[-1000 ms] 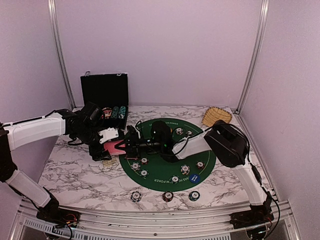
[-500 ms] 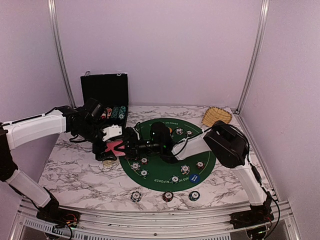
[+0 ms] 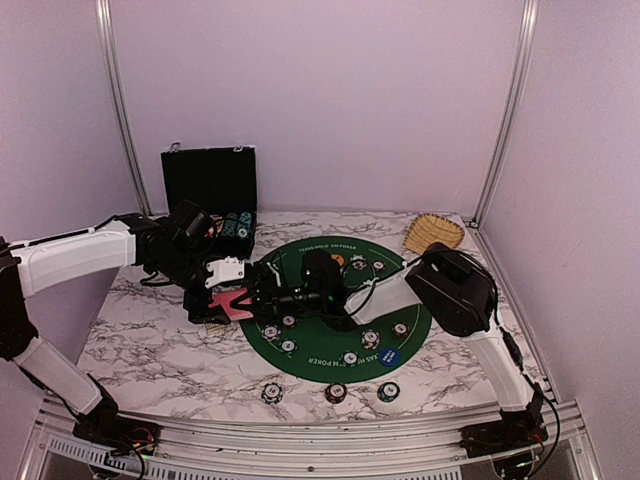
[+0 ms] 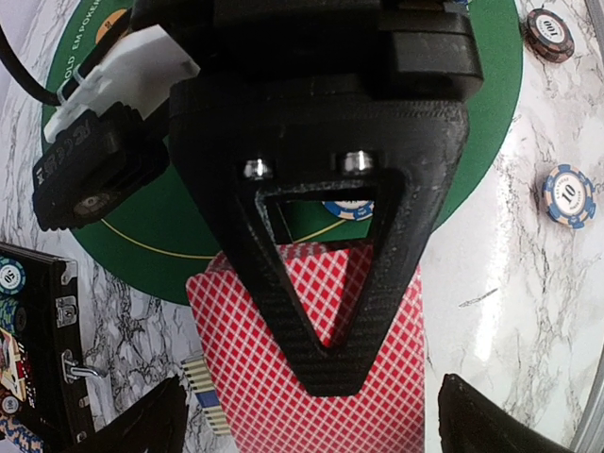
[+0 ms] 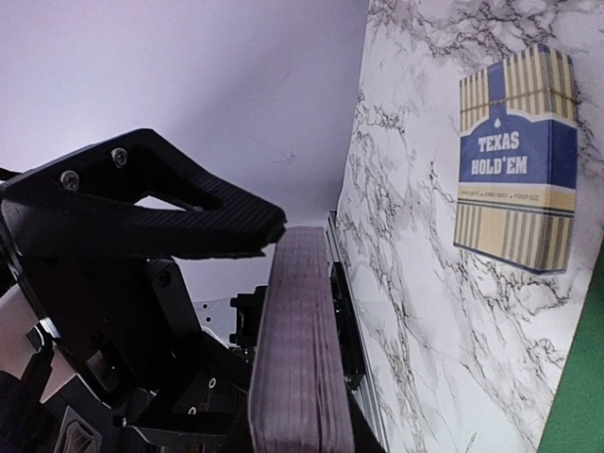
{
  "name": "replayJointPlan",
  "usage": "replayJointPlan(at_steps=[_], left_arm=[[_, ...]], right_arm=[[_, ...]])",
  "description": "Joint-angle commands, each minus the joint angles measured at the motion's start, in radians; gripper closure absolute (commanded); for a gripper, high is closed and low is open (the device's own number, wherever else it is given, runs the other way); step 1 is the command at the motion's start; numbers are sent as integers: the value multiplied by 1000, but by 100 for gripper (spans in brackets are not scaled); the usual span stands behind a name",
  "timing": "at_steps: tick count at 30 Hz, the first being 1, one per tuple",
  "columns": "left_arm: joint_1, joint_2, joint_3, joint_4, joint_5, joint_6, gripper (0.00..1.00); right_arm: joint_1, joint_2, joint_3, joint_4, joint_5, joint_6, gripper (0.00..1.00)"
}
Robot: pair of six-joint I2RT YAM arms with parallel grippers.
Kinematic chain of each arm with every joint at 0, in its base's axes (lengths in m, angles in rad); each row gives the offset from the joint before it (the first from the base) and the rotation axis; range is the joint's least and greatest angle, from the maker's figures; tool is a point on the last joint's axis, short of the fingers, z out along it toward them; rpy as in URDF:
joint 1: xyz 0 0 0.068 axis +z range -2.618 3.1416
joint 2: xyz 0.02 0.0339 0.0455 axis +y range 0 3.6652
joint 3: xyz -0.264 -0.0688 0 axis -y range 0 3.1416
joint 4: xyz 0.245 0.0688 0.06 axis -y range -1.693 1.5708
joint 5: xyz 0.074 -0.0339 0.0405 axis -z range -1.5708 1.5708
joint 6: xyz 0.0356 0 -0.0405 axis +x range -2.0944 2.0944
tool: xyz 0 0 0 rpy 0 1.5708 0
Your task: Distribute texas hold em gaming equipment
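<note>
Card handover in mid-air: the right fingers pinch a deck of red-backed cards flat between them at the left edge of the green poker mat, holding it over the marble worktop. The left fingers are spread wide, one on each side of the deck – whether they touch it cannot be made out. A blue-and-yellow card box lies on the worktop, partly under the deck as seen from the left wrist. Striped-edge chips dot the mat, along with a blue button and an orange button. Three more chips sit in a row on the worktop near its front edge. A black case stands open at the back left with chips inside – a wicker basket sits at the back right.
</note>
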Motion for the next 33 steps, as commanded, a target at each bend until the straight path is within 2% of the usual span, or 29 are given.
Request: replayJointPlan(at_steps=[1,8,18,27,33], left_arm=[[-1,-2,-32,17,-9,27,7],[-1,-1,-46,31,13,10,8],[-1,25,-53,66,38,12,25],[-1,24,-83,90,14,24,16],[0,30,-105,178,-30,3,19]], right_arm=[[6,-36,-2,87,0,13,88],[5,-42,-6,99,-3,21,88],[6,-43,6,84,-10,21,88],[6,-43,12,76,-17,20,88],[6,-44,9,71,-19,20,88]])
